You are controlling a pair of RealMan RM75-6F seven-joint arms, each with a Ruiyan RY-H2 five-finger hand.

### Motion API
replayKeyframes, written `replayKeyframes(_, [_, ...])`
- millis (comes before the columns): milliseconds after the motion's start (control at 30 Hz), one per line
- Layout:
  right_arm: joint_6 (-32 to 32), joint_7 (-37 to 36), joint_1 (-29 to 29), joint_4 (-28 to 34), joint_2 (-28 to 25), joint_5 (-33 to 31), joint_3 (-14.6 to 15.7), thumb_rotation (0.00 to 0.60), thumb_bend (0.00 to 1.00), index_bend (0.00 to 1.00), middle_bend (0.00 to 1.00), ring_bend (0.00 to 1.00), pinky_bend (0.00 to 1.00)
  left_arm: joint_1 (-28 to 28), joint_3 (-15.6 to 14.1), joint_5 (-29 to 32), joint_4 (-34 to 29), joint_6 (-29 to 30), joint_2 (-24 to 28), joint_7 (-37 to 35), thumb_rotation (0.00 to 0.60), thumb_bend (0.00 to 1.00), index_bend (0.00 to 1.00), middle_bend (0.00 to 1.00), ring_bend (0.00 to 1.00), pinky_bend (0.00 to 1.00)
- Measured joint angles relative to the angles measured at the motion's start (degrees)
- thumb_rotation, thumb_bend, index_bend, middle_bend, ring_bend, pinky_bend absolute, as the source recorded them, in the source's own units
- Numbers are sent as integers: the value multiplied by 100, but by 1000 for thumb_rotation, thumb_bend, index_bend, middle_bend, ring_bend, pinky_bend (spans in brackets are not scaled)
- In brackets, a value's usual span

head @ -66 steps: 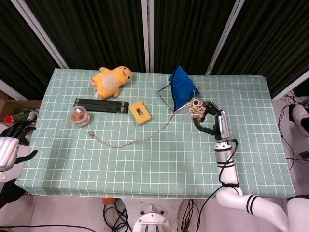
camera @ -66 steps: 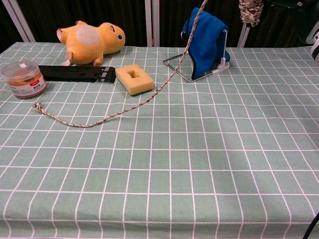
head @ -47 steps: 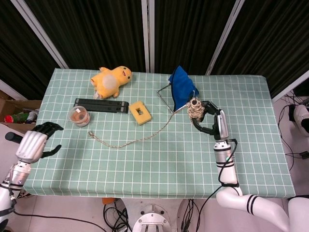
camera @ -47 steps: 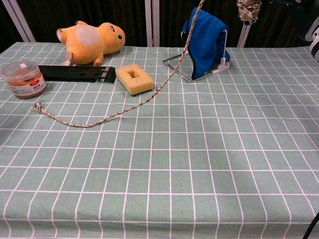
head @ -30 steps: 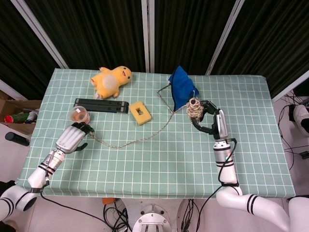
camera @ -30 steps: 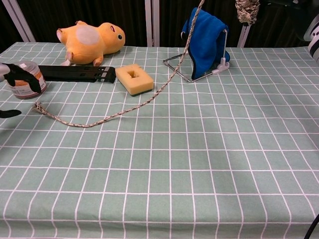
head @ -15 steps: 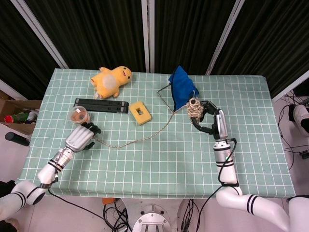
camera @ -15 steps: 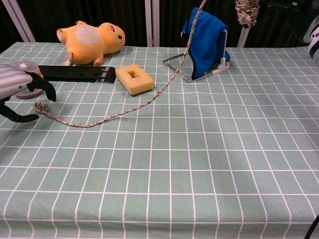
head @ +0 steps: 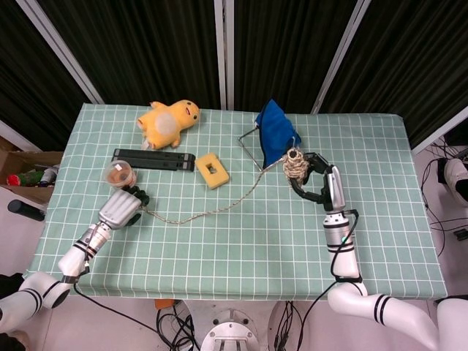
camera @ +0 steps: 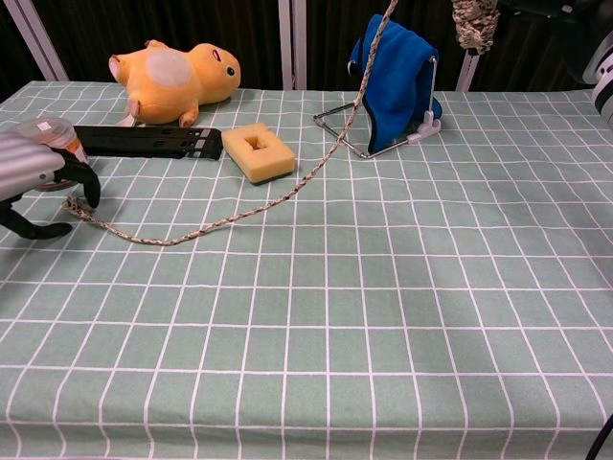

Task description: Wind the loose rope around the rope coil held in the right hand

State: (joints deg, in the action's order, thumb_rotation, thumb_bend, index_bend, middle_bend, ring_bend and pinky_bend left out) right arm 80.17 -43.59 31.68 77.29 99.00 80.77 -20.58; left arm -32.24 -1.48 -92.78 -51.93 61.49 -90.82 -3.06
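A: Head view. Left hand [head: 123,209] is at the free end of the loose rope [head: 212,210], near the table's [head: 241,248] left edge. Right hand [head: 316,180] grips the rope coil [head: 295,164] above the middle of the table, towards the far edge.

B: Rope's axis?

A: From the left hand's fingers it runs right and towards the far edge, up to the coil. The left hand is far nearer the end.

B: Chest view?

A: Left hand [camera: 34,177]: fingers curled down around the rope end [camera: 72,205], thumb lying towards the near edge. I cannot tell whether they already pinch it. The rope [camera: 239,215] lies slack on the cloth, then climbs to the coil [camera: 476,24] at the top of the frame.
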Motion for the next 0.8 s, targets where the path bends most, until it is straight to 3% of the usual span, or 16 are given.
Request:
replayKeyframes(367, [-26,-16,-1,-27,4,-20,-8,600,595,755,612,562,759,-14,-31,67,125,21,-105,-2,600,414,496,425,345,407])
replayKeyframes(800, [-21,-38,-16,-16,-18,-26,-24,600,596,755,612,562,759,-5,-122,100,258,-25,-181,167,600,442,533,461,378,437])
